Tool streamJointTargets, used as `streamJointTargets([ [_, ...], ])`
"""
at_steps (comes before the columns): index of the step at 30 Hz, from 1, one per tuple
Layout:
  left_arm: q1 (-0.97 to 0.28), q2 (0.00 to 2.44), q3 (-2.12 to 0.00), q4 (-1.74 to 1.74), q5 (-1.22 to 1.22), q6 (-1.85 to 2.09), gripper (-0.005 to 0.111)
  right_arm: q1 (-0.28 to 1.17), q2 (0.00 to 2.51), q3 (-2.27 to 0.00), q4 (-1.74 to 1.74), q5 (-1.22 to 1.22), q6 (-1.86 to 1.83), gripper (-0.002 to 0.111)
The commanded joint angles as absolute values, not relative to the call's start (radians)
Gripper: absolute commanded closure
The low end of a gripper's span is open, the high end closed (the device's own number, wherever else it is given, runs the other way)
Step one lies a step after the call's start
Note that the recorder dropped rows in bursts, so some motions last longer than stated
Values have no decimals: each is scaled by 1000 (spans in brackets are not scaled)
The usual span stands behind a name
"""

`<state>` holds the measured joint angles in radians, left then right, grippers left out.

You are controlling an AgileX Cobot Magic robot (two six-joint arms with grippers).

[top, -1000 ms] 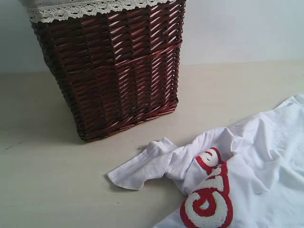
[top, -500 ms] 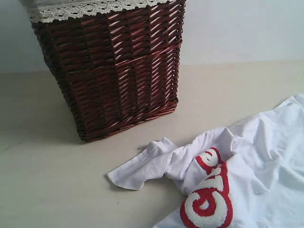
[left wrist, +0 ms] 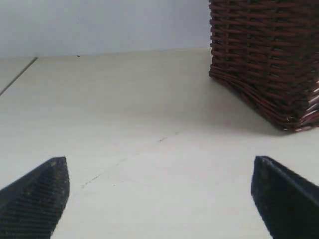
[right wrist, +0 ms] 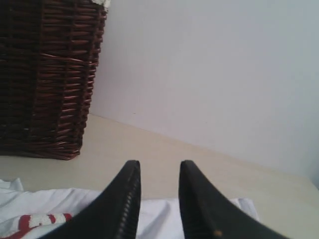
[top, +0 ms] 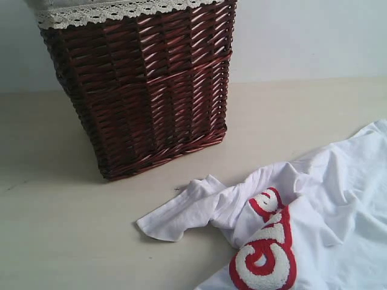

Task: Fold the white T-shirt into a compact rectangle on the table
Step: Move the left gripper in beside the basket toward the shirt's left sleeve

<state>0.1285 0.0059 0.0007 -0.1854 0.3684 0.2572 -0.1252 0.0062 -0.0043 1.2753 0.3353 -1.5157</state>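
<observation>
While the white T-shirt [top: 338, 199] bunches near the basket [top: 151, 90], open table [top: 60, 241] spreads leftward; left gripper [left wrist: 159, 199] gapes wide, right gripper [right wrist: 158, 199] narrowly parted.

Plain pale wall [top: 302, 36] meets the cream worktop [top: 60, 241] along a straight seam. A dark red-brown wicker basket [top: 151, 90], rimmed with white lace [top: 109, 11], stands before the wall. Soft, even light; a faint shadow lies on the worktop beside the basket.

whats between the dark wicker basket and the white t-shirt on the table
Only bare cream-beige table lies between the dark red-brown wicker basket and the nearest sleeve of the crumpled white T-shirt; the exterior view shows it.
</observation>
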Motion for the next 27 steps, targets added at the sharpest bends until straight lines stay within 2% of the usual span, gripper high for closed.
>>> streamJointTargets([
  [1, 131, 0, 0, -188, 354, 254, 13, -98, 4, 0, 1266, 349, -1515, 79],
  [12, 131, 0, 0, -252, 361, 254, 13, -98, 4, 0, 1264, 346, -1515, 79],
  [15, 131, 33, -88, -281, 363, 254, 13, -98, 4, 0, 1264, 346, -1515, 79],
  [19, 131, 237, -259, -298, 342, 310, 13, -98, 4, 0, 1264, 346, -1515, 79],
  [23, 131, 567, -452, -389, 290, 552, 13, -98, 4, 0, 1264, 346, -1515, 79],
  [27, 131, 826, -678, -372, 492, 616, 13, -98, 4, 0, 1264, 346, -1515, 79],
])
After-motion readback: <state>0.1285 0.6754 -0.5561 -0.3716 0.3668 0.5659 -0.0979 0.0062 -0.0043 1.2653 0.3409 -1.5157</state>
